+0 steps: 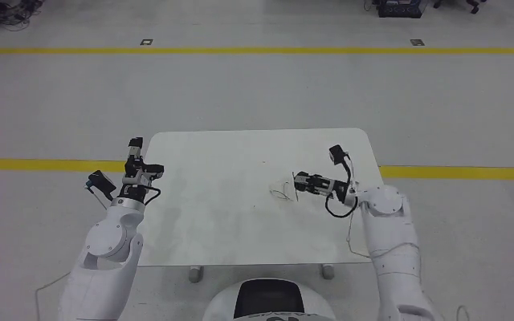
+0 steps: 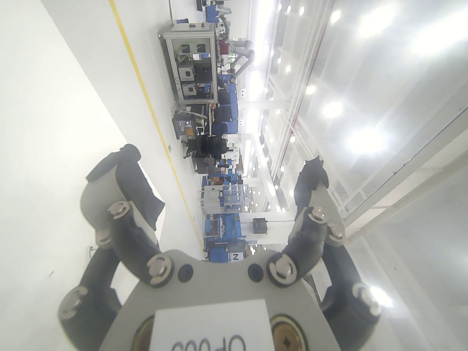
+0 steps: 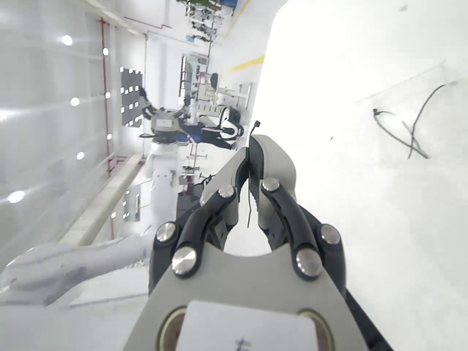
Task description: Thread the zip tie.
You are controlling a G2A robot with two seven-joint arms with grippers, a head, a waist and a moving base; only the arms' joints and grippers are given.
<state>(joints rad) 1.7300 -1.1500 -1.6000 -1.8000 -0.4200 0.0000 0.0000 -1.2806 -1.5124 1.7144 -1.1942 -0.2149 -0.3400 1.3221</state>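
Black zip tie (image 3: pixel 249 202), pinched in the right gripper (image 3: pixel 250 146); judged not yet threaded.

The strip is clamped between the closed pads above the white table (image 1: pixel 241 152), right of its centre. Its long axis is laid across the fingers: the head (image 3: pixel 257 123) is shown just past the pads, pointed away from the robot, and the free tail is run back toward the robot. The left gripper (image 2: pixel 219 173) is held with its fingers spread wide and nothing between them, over the table's left edge and well apart from the tie. Loose ties (image 3: pixel 411 135) are seen lying crossed on the table near the right gripper. The gap between the two grippers is judged the thing to be closed, so that tail and head can be brought together.
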